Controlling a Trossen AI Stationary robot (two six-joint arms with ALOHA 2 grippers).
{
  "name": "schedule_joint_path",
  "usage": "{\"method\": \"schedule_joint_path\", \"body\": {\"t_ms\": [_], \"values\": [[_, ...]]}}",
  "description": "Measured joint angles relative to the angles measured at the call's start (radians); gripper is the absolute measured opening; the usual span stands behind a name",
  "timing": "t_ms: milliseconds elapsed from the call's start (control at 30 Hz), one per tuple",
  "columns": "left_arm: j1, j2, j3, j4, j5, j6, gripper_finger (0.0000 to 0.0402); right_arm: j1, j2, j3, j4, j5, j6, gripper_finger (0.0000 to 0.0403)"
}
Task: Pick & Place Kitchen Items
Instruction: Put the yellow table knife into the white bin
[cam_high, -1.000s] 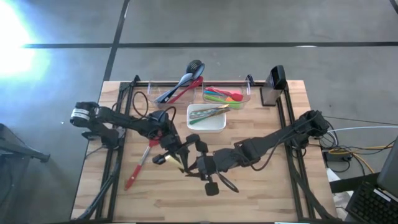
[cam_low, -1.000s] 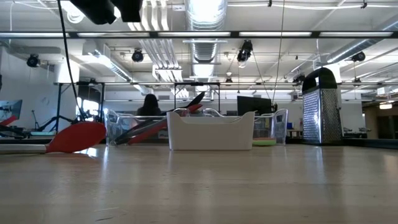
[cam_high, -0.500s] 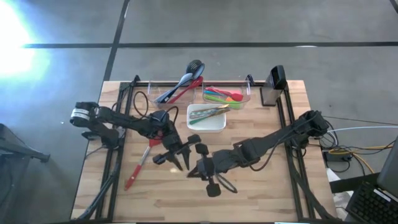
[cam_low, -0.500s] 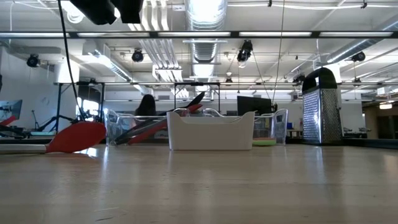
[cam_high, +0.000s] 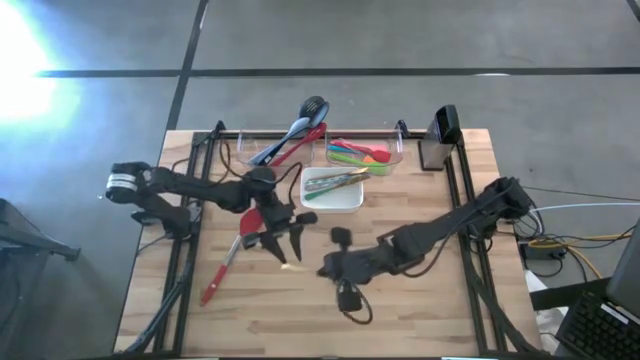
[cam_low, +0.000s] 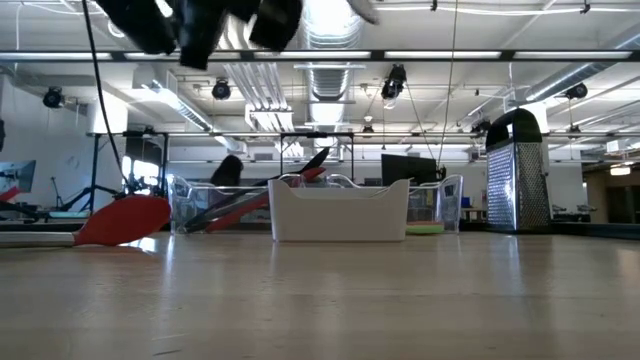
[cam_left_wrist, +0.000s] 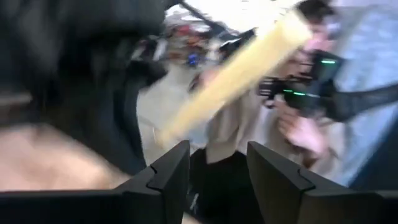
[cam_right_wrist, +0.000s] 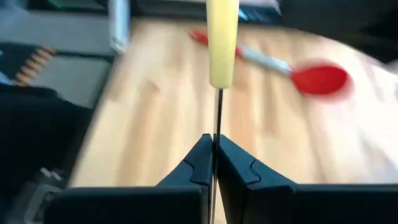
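Right gripper (cam_right_wrist: 214, 163) is over the middle of the wooden surface (cam_high: 440, 310), jaws clamped tight on the thin metal stem of a yellow-handled utensil (cam_right_wrist: 222, 43); which kind of utensil it is I can't tell. Left gripper (cam_high: 283, 243) sits just beside it toward the left, near the white square dish (cam_high: 345, 199), jaws apart with nothing between them; its wrist view shows the yellow handle out ahead, clear of the fingers (cam_left_wrist: 169, 177). Red spoon (cam_high: 228, 257) lies flat on the surface left of centre, bowl toward the bins. Left clear bin (cam_high: 258, 150) holds the dark and red long-handled utensils (cam_high: 303, 128), sticking out over its rim. Right clear bin (cam_high: 396, 152) holds the bright-coloured utensils (cam_high: 358, 153). The dish has several utensils (cam_high: 335, 182) lying in it. Box grater (cam_low: 516, 172) stands at the far right corner.
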Motion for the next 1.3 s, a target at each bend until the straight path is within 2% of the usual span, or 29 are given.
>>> {"method": "schedule_joint_path", "body": {"t_ms": [100, 167, 267, 367, 467, 600, 833, 1167, 1300], "values": [[0.036, -0.057, -0.101, -0.074, -0.096, 0.066, 0.016, 0.02, -0.03, 0.005, -0.187, 0.118, 0.098, 0.0007], [0.059, -0.102, -0.179, -0.069, -0.198, 0.095, 0.0158, 0.024, -0.042, 0.006, -0.308, 0.178, 0.16, 0.0007], [0.068, -0.168, -0.285, -0.039, -0.462, 0.093, 0.0157, 0.013, -0.044, 0.006, -0.477, 0.287, 0.217, 0.0007], [0.066, -0.229, -0.369, 0.017, -0.731, 0.013, 0.0158, -0.031, -0.043, 0.013, -0.637, 0.38, 0.224, 0.0007], [0.067, -0.282, -0.424, 0.039, -0.882, -0.093, 0.0157, -0.09, -0.035, 0.019, -0.723, 0.43, 0.206, 0.0008], [0.065, -0.355, -0.468, 0.055, -0.908, -0.153, 0.0156, -0.163, -0.035, 0.015, -0.729, 0.461, 0.104, 0.0008], [0.036, -0.445, -0.499, 0.099, -0.909, -0.166, 0.0156, -0.277, -0.035, 0.009, -0.738, 0.489, -0.063, 0.0008], [0.005, -0.46, -0.496, 0.106, -0.909, -0.159, 0.0154, -0.408, -0.011, 0.006, -0.781, 0.491, -0.229, 0.0008], [0.005, -0.46, -0.495, 0.121, -0.913, -0.152, 0.0154, -0.434, 0.075, 0.018, -0.783, 0.4, -0.275, 0.0008]]}}
